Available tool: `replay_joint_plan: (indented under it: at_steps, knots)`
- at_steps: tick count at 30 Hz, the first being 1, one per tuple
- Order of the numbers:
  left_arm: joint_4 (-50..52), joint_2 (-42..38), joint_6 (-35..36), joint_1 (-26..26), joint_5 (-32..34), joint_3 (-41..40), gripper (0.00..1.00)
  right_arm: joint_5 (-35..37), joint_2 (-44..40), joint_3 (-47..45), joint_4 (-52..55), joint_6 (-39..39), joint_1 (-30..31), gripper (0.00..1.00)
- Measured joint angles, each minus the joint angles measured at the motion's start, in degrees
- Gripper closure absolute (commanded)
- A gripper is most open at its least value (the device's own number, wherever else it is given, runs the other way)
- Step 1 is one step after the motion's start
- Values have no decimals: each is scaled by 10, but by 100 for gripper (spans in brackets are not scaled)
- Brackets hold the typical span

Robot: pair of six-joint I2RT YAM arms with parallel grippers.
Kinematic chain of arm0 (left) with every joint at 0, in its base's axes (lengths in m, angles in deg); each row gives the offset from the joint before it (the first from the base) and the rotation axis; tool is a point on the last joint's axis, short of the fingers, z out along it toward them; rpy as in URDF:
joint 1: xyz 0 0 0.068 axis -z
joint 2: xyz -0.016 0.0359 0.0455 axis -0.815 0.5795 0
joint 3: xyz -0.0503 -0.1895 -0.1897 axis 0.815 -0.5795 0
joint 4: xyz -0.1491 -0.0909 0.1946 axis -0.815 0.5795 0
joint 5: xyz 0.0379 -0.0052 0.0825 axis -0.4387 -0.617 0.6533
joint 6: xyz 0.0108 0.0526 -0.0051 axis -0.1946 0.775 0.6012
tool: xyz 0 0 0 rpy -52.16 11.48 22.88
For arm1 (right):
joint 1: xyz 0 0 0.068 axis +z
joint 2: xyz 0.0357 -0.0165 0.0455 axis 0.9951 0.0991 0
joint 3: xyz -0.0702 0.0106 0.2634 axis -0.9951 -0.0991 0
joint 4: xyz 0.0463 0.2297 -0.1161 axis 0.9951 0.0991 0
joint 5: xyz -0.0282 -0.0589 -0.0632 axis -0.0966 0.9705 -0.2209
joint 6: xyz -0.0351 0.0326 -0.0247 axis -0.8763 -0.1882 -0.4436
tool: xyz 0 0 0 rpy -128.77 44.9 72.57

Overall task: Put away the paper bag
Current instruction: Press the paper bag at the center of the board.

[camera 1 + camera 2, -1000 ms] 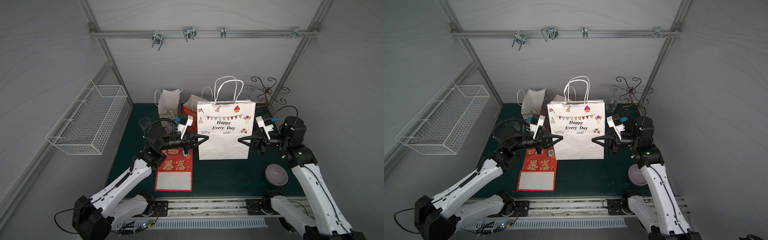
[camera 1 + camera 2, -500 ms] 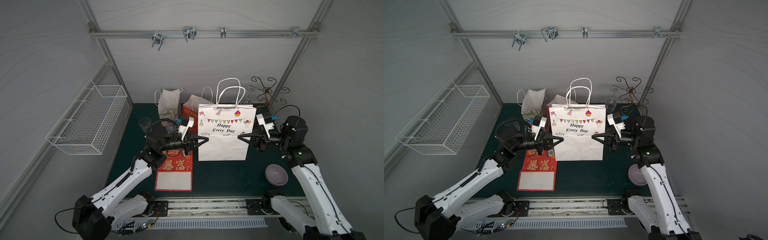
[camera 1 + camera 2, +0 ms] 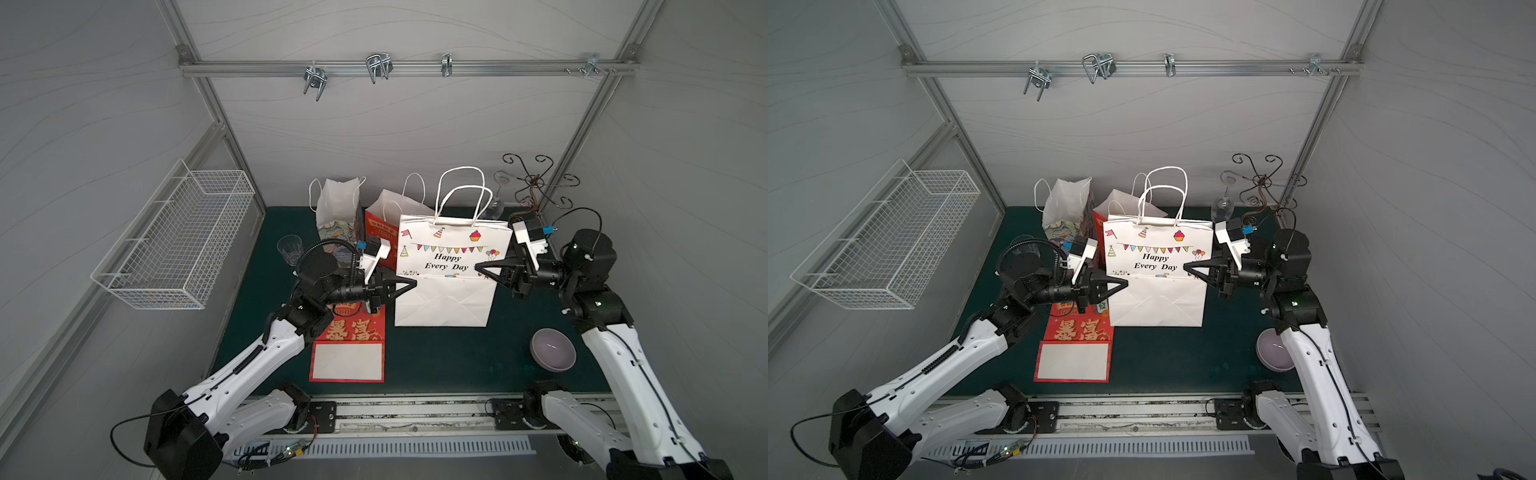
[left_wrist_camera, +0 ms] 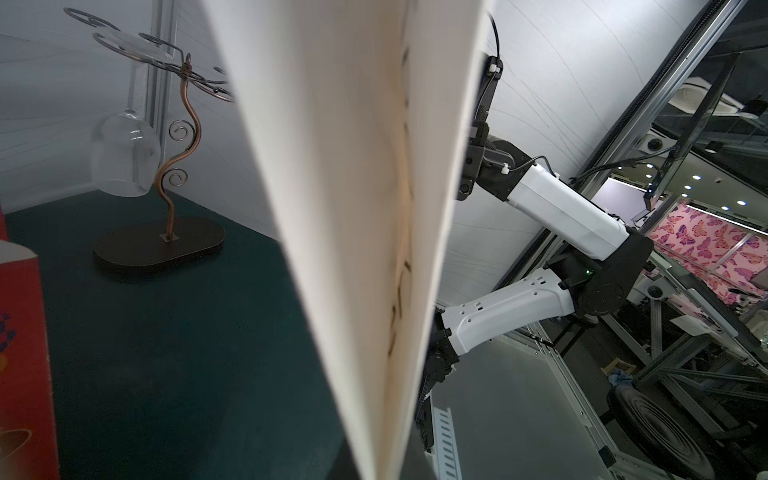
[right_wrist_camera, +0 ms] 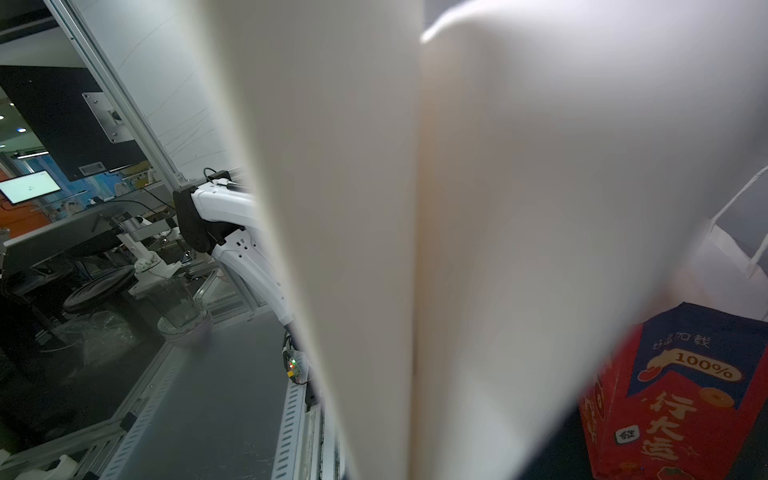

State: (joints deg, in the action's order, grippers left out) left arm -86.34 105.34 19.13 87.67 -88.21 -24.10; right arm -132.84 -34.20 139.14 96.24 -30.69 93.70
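Bowl (image 3: pixel 552 349) first, the purple one nearer us than the right gripper (image 3: pixel 478 266): anything in it?

Only a glint on its pale inside. Level with it, a flat red bag (image 3: pixel 353 332) lies on the green mat (image 3: pixel 436 361), far end under the left gripper (image 3: pixel 413 282) and its wrist.

And the paper bag (image 3: pixel 449 291)?

Upright between the two grippers, folded flat, bottom flap turned up against its printed front. Its inside is hidden.

Who holds it?

The left gripper's jaws are closed, tips at the bag's side edge; whether paper is pinched I cannot tell. The right gripper's tips meet the opposite edge; they are closed too.

Beyond them?

A clear tumbler (image 3: pixel 289 249) past the left gripper's wrist; behind that gripper a white bag (image 3: pixel 336 203) and an upright red bag (image 3: pixel 376 228), contents unseen. Beyond the right gripper a wine glass (image 4: pixel 124 158) hangs bowl-down from a curly metal rack (image 3: pixel 536 187).

The wire basket (image 3: pixel 178 245)?

On the side wall, well out from the left gripper; it is empty.
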Motion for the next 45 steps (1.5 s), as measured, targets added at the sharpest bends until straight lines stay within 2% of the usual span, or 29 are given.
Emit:
replay_joint_plan:
  at_steps: [2,3,5,6,10,11,12,13,14,16,17,19,20,24,25,26,27,28,30,32,33,37,38,39,40,41,43,45]
  knots:
    - [0,0,1,0,-1,-3,100,3,1,0,-11,4,0,67]
    - [1,0,2,0,-2,-5,100,4,2,0,-14,7,0,73]
    - [4,0,3,0,-4,-10,100,5,5,1,-23,14,0,94]
    - [4,0,3,0,-4,-12,100,6,7,1,-26,16,0,100]
    - [3,0,4,0,-4,-16,100,7,11,2,-34,25,0,100]
    - [3,0,4,0,-4,-16,100,7,11,2,-37,27,0,90]
    - [2,-1,5,0,-4,-17,100,9,11,2,-37,28,0,74]
    - [3,-1,5,0,-4,-18,100,10,11,2,-39,31,0,66]
    - [3,-1,6,0,-4,-21,100,12,11,3,-41,33,0,65]
    - [3,-1,6,0,-4,-28,100,17,11,10,-44,37,0,68]
    - [3,-1,6,0,-4,-32,100,18,11,14,-47,38,0,74]
    - [3,-1,5,0,-5,-37,100,21,11,22,-53,45,-1,95]
    - [3,-1,5,0,-5,-38,100,21,11,25,-57,46,-1,100]
    - [-2,-1,5,0,-7,-38,100,21,11,29,-65,51,-1,100]
    - [-2,-1,5,0,-7,-38,100,21,11,29,-66,54,-1,89]
    - [-2,-1,6,0,-8,-38,100,21,11,29,-67,54,-1,72]
    - [-2,-1,6,0,-8,-38,100,21,11,29,-66,56,-1,65]
    - [-1,-1,6,0,-9,-38,100,22,11,29,-68,55,-1,63]
    - [-1,-1,6,0,-9,-40,100,22,11,30,-71,54,-1,69]
    - [-1,-1,6,0,-9,-42,100,22,12,35,-72,57,-1,92]
    - [0,-1,6,0,-10,-42,100,22,12,38,-73,55,-1,100]
    - [-2,-1,8,0,-11,-42,100,19,12,48,-66,45,-3,100]
    - [-2,-1,9,0,-11,-42,100,19,12,48,-65,42,-5,97]
    - [-2,-1,11,0,-12,-42,100,19,12,48,-63,39,-5,65]
    - [-2,-1,12,0,-11,-42,100,20,12,48,-59,39,-7,41]
    - [-1,-1,13,0,-11,-42,100,23,10,49,-53,35,-9,27]
    - [-2,-1,13,0,-11,-42,100,38,5,49,-31,19,-12,10]
    - [-7,-3,12,0,-7,-42,100,65,-9,49,6,-3,-14,6]
